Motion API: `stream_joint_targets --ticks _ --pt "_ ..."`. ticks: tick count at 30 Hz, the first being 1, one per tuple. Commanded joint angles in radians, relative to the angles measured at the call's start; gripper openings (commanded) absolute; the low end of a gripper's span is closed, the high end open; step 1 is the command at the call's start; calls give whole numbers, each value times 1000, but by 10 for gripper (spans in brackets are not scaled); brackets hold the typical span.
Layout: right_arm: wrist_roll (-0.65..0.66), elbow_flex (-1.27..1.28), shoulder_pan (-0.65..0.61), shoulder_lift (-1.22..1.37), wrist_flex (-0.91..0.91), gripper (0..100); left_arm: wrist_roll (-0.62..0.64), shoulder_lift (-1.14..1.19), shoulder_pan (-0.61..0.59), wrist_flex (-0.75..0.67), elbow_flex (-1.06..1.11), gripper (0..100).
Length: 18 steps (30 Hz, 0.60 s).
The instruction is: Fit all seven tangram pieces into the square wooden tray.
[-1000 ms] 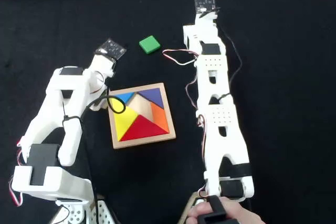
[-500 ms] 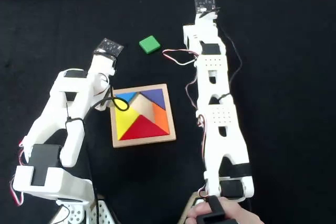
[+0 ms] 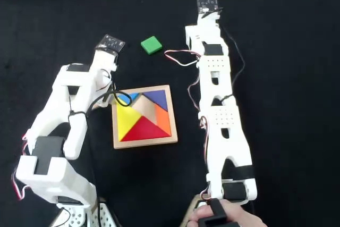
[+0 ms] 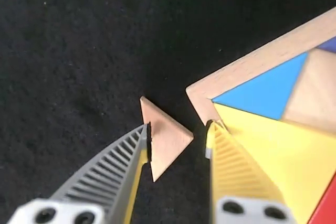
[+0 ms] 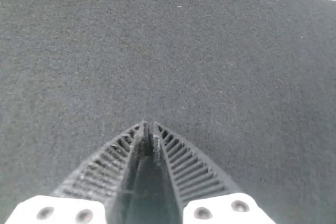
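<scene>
The square wooden tray [image 3: 172, 131] lies mid-table with blue [image 3: 129, 98], purple, orange, red and yellow [image 3: 124, 122] pieces in it and a bare wooden patch in the middle. A small tan triangle [image 4: 167, 139] lies flat on the cloth just outside the tray's corner [image 4: 202, 94]. My left gripper [image 4: 178, 128] is open around it, with one finger touching its edge and the other finger [image 4: 233, 166] over the corner by the yellow piece [image 4: 283, 150]. A green square [image 3: 151, 45] lies on the cloth beyond the tray. My right gripper [image 5: 149, 125] is shut on nothing above bare cloth.
The right arm [image 3: 215, 78] stretches along the right side of the tray toward the table's far edge. The left arm [image 3: 69, 104] lies left of the tray. Black cloth [image 3: 287, 104] covers the whole table, with open room on the right.
The left arm has shifted slightly toward the far side beside the tray's corner, and the tray has turned a little. The right arm has not moved.
</scene>
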Motion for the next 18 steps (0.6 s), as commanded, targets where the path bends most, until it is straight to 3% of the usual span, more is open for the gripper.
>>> stream_joint_targets --ticks 1,8,18 --pt "3 -53 11 -62 -21 11 8 25 -12 23 -16 191" --pt "3 -53 11 -62 -21 11 8 23 -42 123 -41 191" --pt "3 -53 11 -61 -21 11 6 32 -45 104 -45 191"
